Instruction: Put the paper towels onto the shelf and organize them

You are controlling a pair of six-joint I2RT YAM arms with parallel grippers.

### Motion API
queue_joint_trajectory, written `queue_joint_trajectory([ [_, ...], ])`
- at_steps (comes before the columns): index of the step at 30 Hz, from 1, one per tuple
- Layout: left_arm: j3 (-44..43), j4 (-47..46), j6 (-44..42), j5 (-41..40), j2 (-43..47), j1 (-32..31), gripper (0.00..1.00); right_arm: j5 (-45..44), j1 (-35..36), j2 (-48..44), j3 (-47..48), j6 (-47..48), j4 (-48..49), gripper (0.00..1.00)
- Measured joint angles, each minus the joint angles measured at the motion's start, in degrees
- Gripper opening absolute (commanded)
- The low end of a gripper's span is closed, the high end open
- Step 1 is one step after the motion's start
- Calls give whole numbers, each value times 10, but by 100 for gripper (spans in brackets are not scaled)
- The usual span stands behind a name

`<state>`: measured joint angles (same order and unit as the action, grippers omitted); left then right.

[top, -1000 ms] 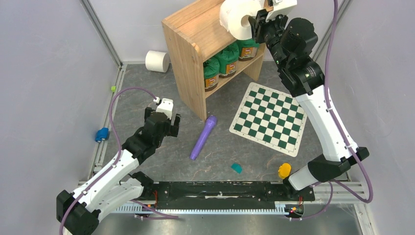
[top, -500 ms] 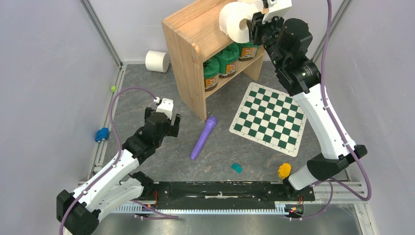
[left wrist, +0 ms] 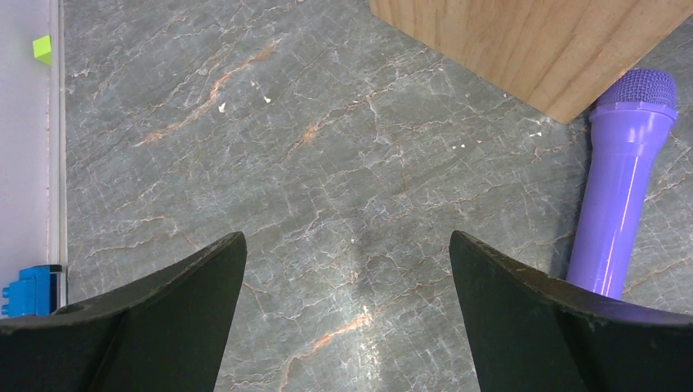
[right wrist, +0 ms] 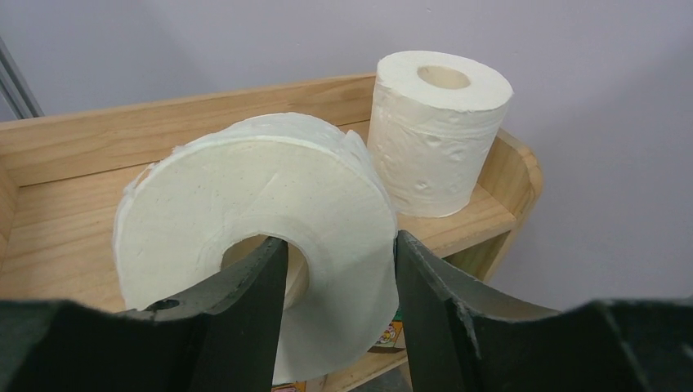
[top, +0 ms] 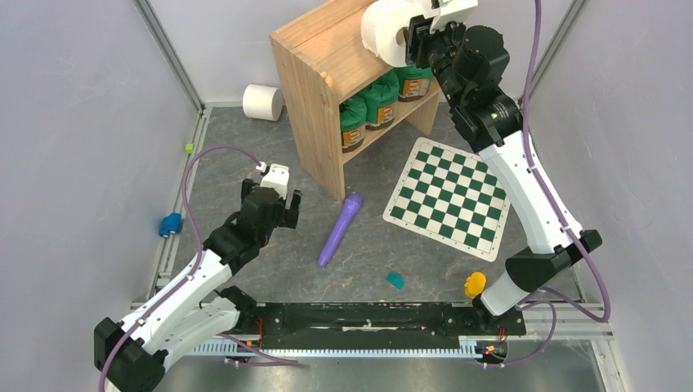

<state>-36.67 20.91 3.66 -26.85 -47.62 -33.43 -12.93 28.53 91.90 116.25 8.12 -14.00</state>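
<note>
Right wrist, paper towel (right wrist: 245,192), white, perhaps squashed

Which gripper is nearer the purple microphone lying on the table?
Left. The left gripper hovers open right beside the purple microphone; the right gripper is far off, up over the shelf, holding a paper towel roll.

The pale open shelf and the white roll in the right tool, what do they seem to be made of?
Pale open shelf: apparently bare, matte wood, with visible grain lines. White cylindrical roll: soft, matte tissue paper with slightly fuzzy edges; its tan core looks like cardboard.
</note>
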Motion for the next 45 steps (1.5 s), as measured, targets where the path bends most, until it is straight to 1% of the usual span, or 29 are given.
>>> queue_joint_trajectory([
  [5,0,0,0,0,4,0,100,-1,-3,4,2,2,8,53],
  [7,0,0,0,0,4,0,100,-3,-5,10,10,5,12,56],
  [12,0,0,0,0,4,0,100,-4,-11,35,34,9,32,80],
  [15,0,0,0,0,4,0,100,-2,-13,42,35,14,54,88],
  [17,1,0,0,0,4,0,100,0,-13,49,38,16,70,98],
  [27,1,0,0,0,4,0,100,10,-20,92,44,23,169,98],
  [35,3,0,0,1,4,0,100,32,-23,83,33,31,259,98],
  [37,3,0,0,1,4,0,100,43,-23,60,0,34,273,98],
  [41,3,0,0,4,4,0,100,64,-23,-19,-117,35,290,98],
  [43,3,0,0,5,4,0,100,78,-23,-48,-154,35,289,98],
  [45,3,0,0,7,4,0,100,98,-23,-65,-169,35,282,98],
])
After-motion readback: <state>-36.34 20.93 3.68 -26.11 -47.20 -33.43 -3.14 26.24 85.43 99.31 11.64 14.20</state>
